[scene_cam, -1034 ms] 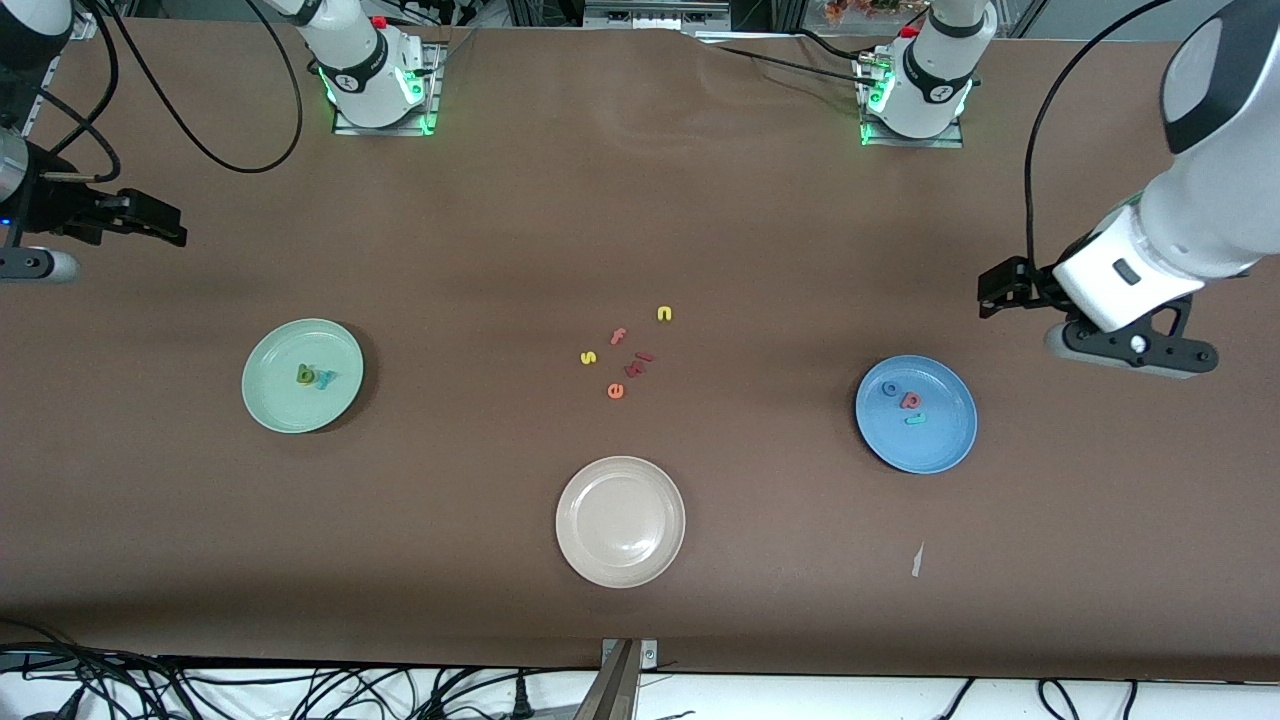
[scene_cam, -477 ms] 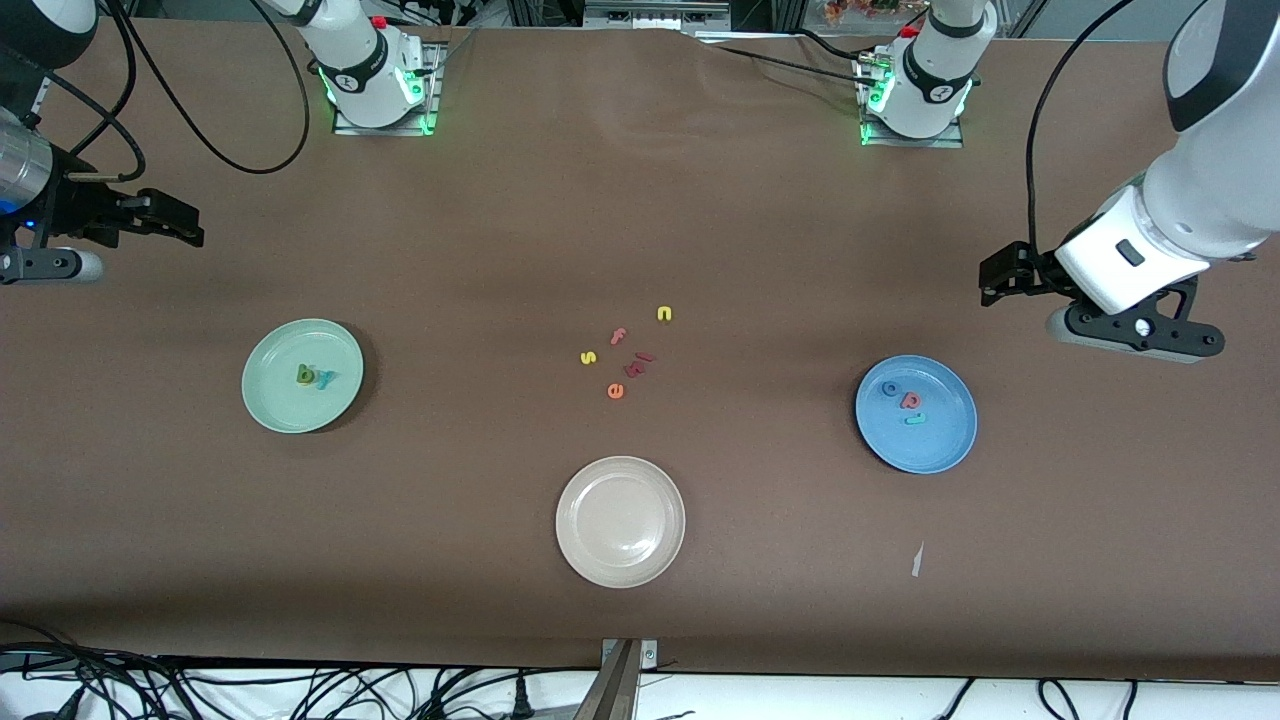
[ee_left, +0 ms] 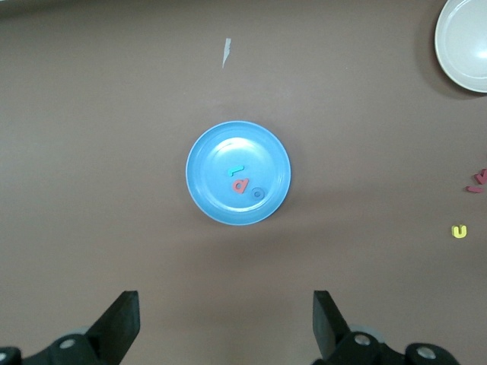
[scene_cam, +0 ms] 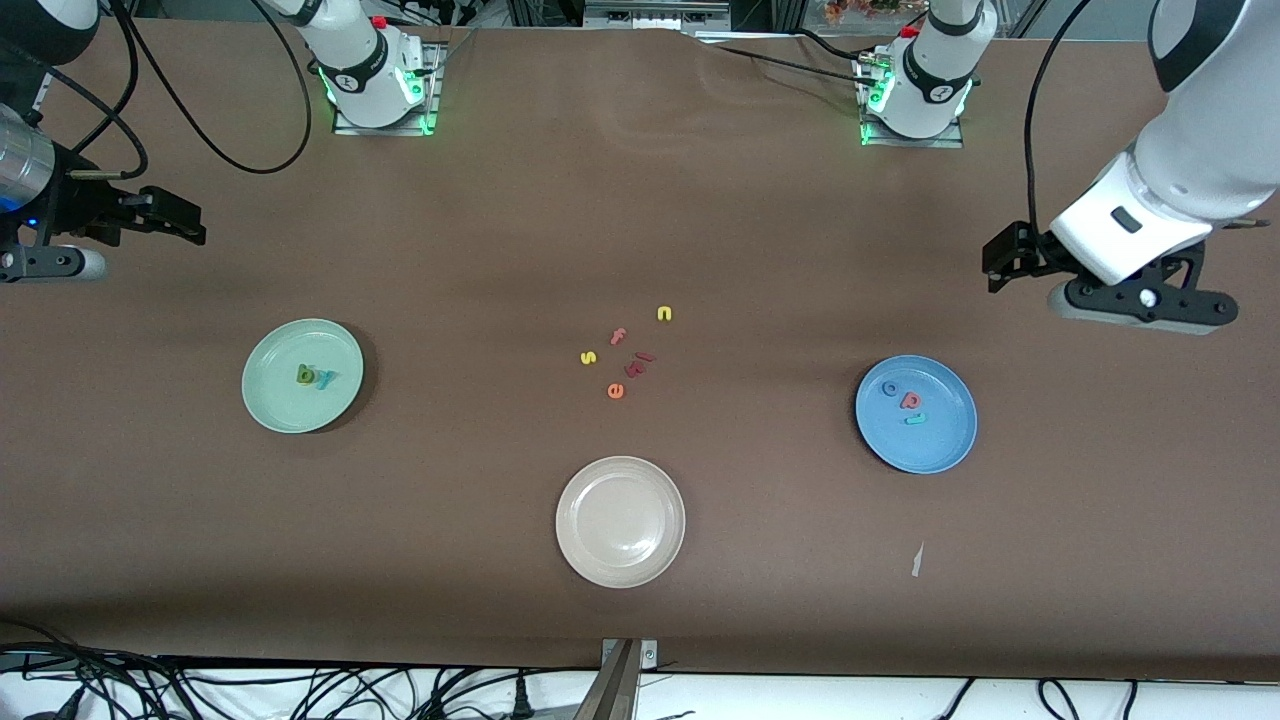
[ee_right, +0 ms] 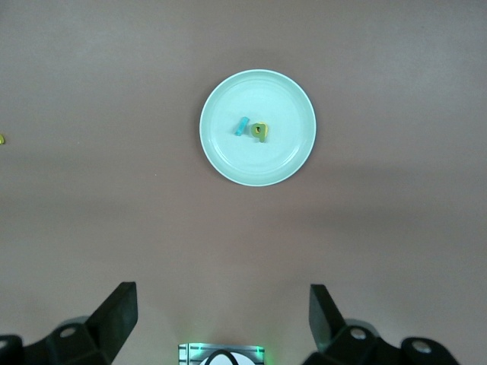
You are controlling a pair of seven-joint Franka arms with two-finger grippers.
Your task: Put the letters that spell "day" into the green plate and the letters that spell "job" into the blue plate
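1. Two plates carry the sorted letters. The green plate [scene_cam: 302, 375] sits toward the right arm's end of the desk and holds the letters that spell "day" [scene_cam: 314, 376], clustered near its middle, the yellow and dark green pieces overlapping so they read poorly.
2. The blue plate [scene_cam: 915, 413] sits toward the left arm's end and holds the letters that spell "job" [scene_cam: 906, 402]: blue ring, red piece and teal hook lying close together, apart from the rim.
3. Judgement: both words appear delivered; the task looks complete or nearly so.
4. The left hand [ee_left: 224, 323] hangs above bare desk just beside the blue plate, jaws spread wide and holding nothing.
5. The right hand [ee_right: 221, 319] hangs above bare desk near the green plate, jaws likewise spread and holding nothing. Both stand clear of the plates, probably so as not to disturb the contents.
6. Leftover letters [scene_cam: 625, 352] lie loose at mid-desk, correctly untouched; the beige plate [scene_cam: 620, 521], nearer the front camera, holds nothing.
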